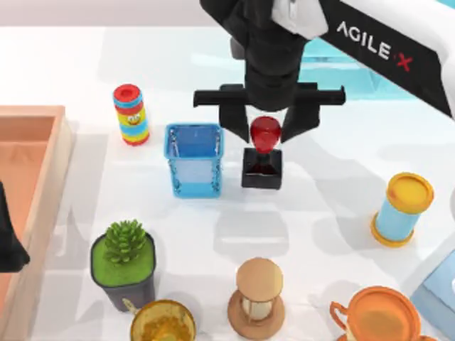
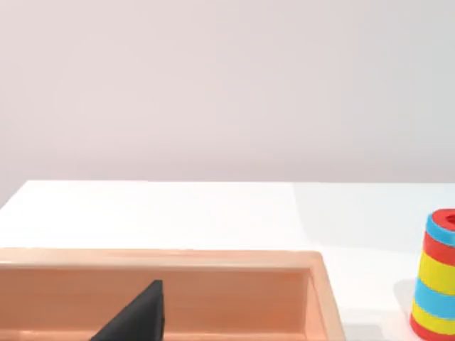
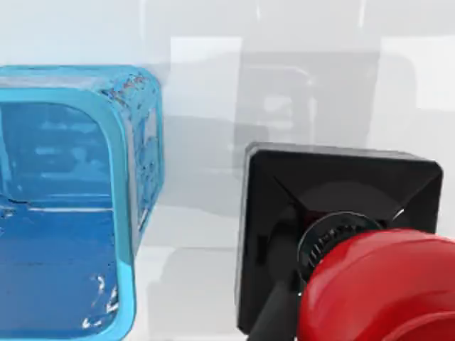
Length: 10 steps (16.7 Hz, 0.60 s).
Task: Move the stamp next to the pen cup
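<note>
Red-knobbed, the stamp (image 1: 261, 160) stands upright on the white table (image 1: 320, 213), just right of the pen cup (image 1: 194, 159), a narrow gap between them. Right gripper (image 1: 264, 126) hangs over the stamp, fingers spread either side of the knob. Left gripper (image 1: 10, 234) sits far left of the cup, over the wooden tray (image 1: 28, 135); its fingers cannot be told.
</note>
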Tool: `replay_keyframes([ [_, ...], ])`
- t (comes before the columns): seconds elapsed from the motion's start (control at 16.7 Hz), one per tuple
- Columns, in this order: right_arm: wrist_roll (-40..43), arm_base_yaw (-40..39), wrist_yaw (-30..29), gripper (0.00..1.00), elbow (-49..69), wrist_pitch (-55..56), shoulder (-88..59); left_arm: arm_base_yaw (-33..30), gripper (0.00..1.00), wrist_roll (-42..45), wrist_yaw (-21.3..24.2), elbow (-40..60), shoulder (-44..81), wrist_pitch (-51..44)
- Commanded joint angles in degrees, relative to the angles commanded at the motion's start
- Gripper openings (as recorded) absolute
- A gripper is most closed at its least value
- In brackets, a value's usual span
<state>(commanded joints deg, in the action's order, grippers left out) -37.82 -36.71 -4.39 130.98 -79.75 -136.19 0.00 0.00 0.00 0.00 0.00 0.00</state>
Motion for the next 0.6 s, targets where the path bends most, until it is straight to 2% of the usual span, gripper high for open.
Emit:
replay_keyframes([
  [0.24,0.00,0.00,0.00,0.98,0.00,0.00,0.00,0.00,1.00,0.00,0.00,0.00,0.00,0.00],
  [0.6,0.00,0.00,0.00,1.00,0.00,0.00,0.00,0.00,1.00,0.00,0.00,0.00,0.00,0.00],
])
